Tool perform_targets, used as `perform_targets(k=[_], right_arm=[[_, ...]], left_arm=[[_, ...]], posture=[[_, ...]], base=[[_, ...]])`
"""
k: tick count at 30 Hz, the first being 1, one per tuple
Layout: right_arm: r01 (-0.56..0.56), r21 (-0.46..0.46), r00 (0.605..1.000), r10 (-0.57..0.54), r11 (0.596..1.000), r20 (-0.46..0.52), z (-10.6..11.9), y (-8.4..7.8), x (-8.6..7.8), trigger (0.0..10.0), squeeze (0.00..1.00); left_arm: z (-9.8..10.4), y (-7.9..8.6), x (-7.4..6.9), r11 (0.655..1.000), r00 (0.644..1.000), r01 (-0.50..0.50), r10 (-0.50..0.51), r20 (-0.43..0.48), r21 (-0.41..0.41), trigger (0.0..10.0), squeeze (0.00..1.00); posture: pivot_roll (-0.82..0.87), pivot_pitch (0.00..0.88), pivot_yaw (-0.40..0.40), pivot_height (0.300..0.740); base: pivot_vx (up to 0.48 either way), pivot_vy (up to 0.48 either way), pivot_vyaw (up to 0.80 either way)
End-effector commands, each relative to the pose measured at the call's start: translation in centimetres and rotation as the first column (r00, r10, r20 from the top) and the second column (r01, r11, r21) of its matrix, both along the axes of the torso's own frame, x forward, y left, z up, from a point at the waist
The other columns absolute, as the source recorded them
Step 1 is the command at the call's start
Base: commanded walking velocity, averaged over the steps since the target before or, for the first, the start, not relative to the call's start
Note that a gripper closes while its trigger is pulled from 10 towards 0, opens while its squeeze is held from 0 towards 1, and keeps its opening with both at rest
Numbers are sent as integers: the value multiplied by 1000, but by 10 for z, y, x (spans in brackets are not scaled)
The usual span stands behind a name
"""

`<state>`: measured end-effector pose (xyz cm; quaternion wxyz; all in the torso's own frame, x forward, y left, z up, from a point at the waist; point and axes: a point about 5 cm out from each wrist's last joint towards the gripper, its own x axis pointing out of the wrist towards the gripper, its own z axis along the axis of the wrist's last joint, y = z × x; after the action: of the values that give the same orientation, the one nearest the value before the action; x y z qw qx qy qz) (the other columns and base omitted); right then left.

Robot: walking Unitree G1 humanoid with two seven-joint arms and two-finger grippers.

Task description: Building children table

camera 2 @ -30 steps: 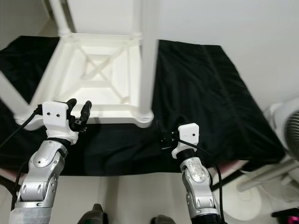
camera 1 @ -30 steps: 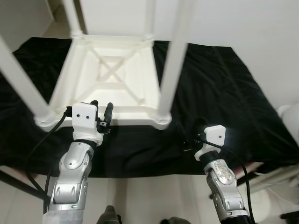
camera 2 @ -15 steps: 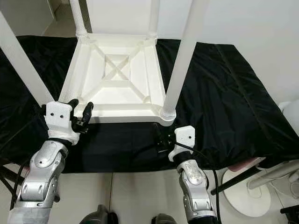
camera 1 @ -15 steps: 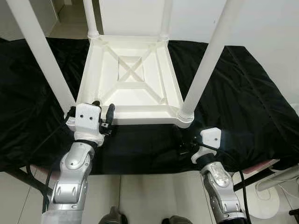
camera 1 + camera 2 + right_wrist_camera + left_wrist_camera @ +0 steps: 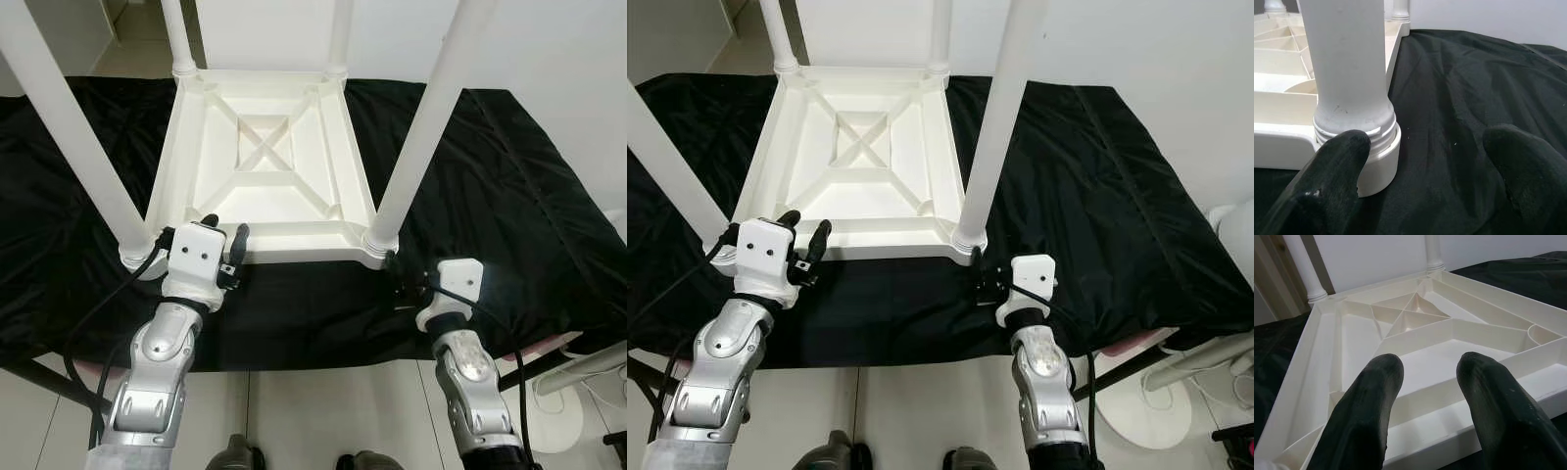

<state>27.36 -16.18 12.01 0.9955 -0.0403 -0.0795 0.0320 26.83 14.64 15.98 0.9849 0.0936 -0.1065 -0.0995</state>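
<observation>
An upturned white children's table (image 5: 263, 166) lies on black cloth (image 5: 490, 196) just ahead of both spread grippers; the right gripper (image 5: 1420, 166) should centre on the near leg (image 5: 1347, 63) beside its finger, while the left gripper (image 5: 1425, 396) hovers open just over the rim.

- I can read no text, label, brand or number anywhere — not on the white table (image 5: 265, 166) upturned before me.
- Nor on the black cloth (image 5: 509, 196) beneath it.
</observation>
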Motion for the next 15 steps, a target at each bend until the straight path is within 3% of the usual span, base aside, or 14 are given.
perform_targets(k=[1,5,7,9,10,12,13,15], right_arm=[[-24,-5,999,24,1000,32,14,3,5,10000,0],[-72,-6,996,72,997,55,25,8,8,10000,0],[-115,-10,990,116,993,79,34,11,10,10000,0],[-115,-10,990,116,993,79,34,11,10,10000,0],[-144,-9,984,144,990,106,43,13,11,10000,0],[-151,-5,981,151,989,123,48,13,13,10000,0],[-151,-7,980,151,988,133,52,13,14,10000,1000],[-151,-8,979,150,989,137,54,14,14,10000,1000]], left_arm=[[2,-4,-2,999,999,51,-51,6,-13,10000,0],[9,-10,-6,989,989,147,-147,23,-7,10000,0],[15,-15,-10,968,968,249,-249,23,0,10000,0],[15,-15,-10,968,968,249,-249,23,0,10000,0],[21,-17,-12,948,948,318,-318,21,12,10000,0],[27,-17,-12,936,936,350,-351,23,18,10000,0],[30,-18,-12,934,934,356,-356,29,16,10000,0],[33,-18,-11,933,933,359,-360,33,14,10000,0]], posture=[[-59,77,-6,740],[-58,76,-6,740],[-55,76,-11,740],[-55,76,-11,740],[-53,76,-13,740],[-52,75,-16,740],[-51,73,-18,740],[-51,73,-18,740]], base=[[0,0,0],[0,0,0],[0,0,0],[0,0,0],[0,0,0],[0,0,0],[0,0,0],[0,0,0]])
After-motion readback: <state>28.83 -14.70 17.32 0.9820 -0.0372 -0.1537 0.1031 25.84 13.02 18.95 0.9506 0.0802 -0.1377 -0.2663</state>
